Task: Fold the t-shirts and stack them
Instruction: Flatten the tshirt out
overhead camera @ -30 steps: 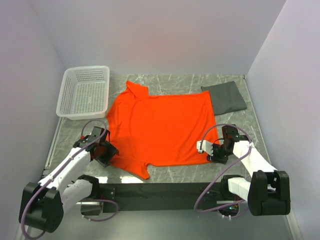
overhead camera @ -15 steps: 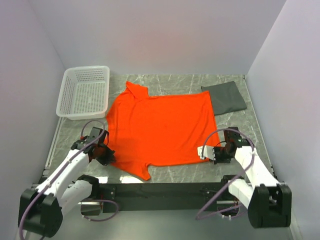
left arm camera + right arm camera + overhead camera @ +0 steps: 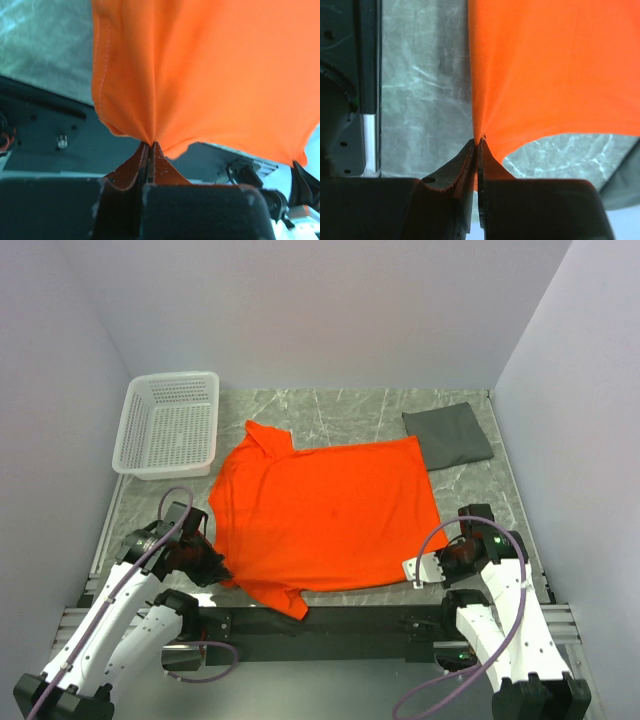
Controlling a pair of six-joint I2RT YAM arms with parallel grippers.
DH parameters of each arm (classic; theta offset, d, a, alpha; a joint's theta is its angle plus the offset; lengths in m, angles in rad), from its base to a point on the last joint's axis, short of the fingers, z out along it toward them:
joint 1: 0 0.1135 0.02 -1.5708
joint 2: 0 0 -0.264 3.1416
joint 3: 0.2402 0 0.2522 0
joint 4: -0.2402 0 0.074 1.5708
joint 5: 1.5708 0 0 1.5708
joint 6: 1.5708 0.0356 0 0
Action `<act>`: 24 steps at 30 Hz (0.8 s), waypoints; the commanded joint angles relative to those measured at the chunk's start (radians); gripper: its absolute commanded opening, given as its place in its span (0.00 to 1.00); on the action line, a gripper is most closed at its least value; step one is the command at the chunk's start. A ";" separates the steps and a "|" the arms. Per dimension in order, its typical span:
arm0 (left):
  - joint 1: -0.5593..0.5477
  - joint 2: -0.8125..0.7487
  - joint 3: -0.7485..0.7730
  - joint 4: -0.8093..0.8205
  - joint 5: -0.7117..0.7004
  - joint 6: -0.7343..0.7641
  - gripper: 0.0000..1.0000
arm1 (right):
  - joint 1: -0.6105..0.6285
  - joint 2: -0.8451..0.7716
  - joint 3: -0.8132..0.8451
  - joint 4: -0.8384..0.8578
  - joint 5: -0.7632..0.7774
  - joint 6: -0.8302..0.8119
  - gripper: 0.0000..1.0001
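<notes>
Top external view, going left to right: the white basket [image 3: 168, 426] sits at the far-left corner of the table [image 3: 350, 405], out of the way.

The left gripper [image 3: 205, 562] is clamped on the orange t-shirt [image 3: 325, 510] at its near-left edge, just beside the near sleeve. The left wrist view shows the jaws pinched tight on a little peak of orange cloth [image 3: 150, 150].

The shirt itself lies spread flat mid-table. Sleeves stick out at the far-left and near-left, so the neck end looks to point left and the hem right, with the long axis running across the table. The neckline is hard to make out.

The right gripper [image 3: 432, 565] is closed on the near-right hem corner, with the same pinched peak in its wrist view [image 3: 477, 145].

Both arms have the near edge, probably so it can be pulled nearer and laid flat.

The dark grey t-shirt [image 3: 450, 435] lies far right, looking already folded, likely the stack spot.
</notes>
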 commanded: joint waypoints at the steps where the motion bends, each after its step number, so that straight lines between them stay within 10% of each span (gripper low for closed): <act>1: -0.007 -0.017 0.092 -0.129 0.032 0.003 0.01 | -0.001 -0.066 0.015 -0.182 0.037 -0.069 0.09; 7: -0.005 -0.072 0.144 -0.134 0.128 0.039 0.09 | -0.002 -0.110 0.010 -0.160 0.045 0.000 0.13; 10: -0.005 -0.114 0.158 -0.107 0.185 0.082 0.43 | -0.002 -0.115 0.041 -0.143 0.004 0.053 0.46; 14: -0.005 -0.163 0.281 -0.032 0.133 0.141 0.97 | -0.002 -0.075 0.150 -0.084 -0.094 0.172 0.55; 24: -0.007 0.168 0.179 0.709 -0.012 0.422 0.99 | -0.023 0.486 0.420 0.401 -0.315 1.059 0.64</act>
